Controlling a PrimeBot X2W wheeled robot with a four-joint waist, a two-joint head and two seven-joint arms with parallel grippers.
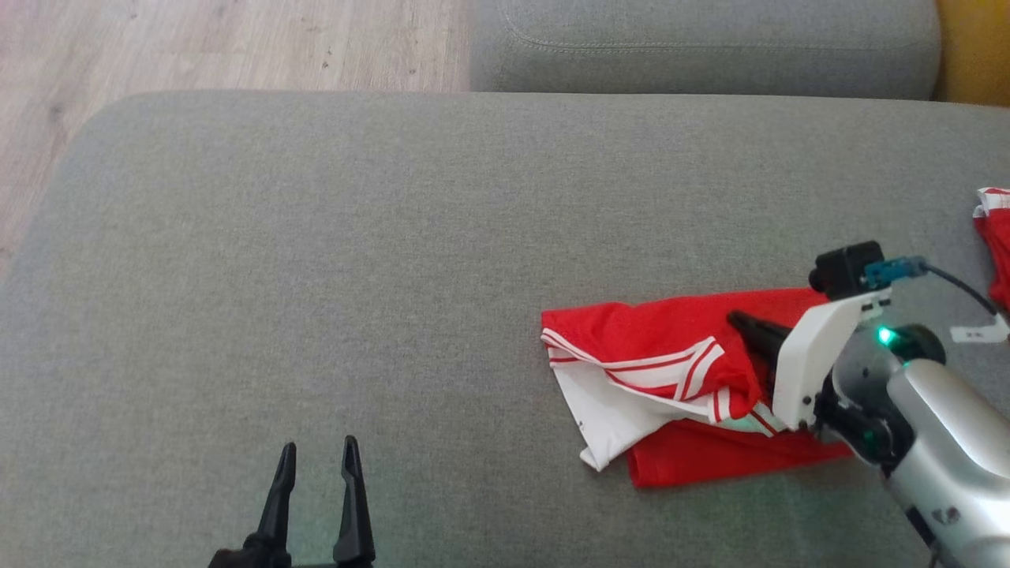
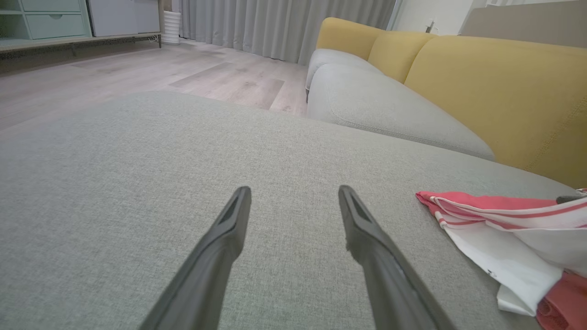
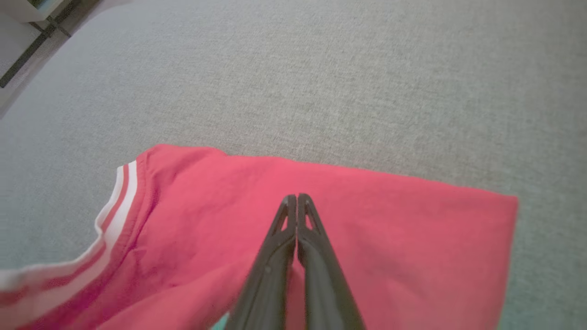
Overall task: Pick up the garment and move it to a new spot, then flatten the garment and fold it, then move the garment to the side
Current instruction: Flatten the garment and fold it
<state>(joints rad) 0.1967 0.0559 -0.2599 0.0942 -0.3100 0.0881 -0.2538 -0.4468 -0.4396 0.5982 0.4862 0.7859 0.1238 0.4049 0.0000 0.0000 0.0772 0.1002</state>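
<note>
A red garment (image 1: 655,331) with white stripes and a white panel lies crumpled on the grey cushion (image 1: 316,237), right of centre. My right gripper (image 1: 735,319) is shut and is moving low over the cloth's upper right part. In the right wrist view its fingertips (image 3: 297,198) meet over the red fabric (image 3: 376,224), and no cloth shows between them. My left gripper (image 1: 318,450) stands open near the front edge, well left of the garment and holding nothing. The left wrist view shows the same open gripper (image 2: 293,192) above bare cushion, with the garment (image 2: 500,233) to its right.
Another red and white cloth (image 1: 996,244) lies at the cushion's right edge. A second grey seat cushion (image 1: 710,47) sits beyond, with yellow backrests (image 2: 481,82) behind it. Wooden floor (image 1: 197,39) lies past the far left edge.
</note>
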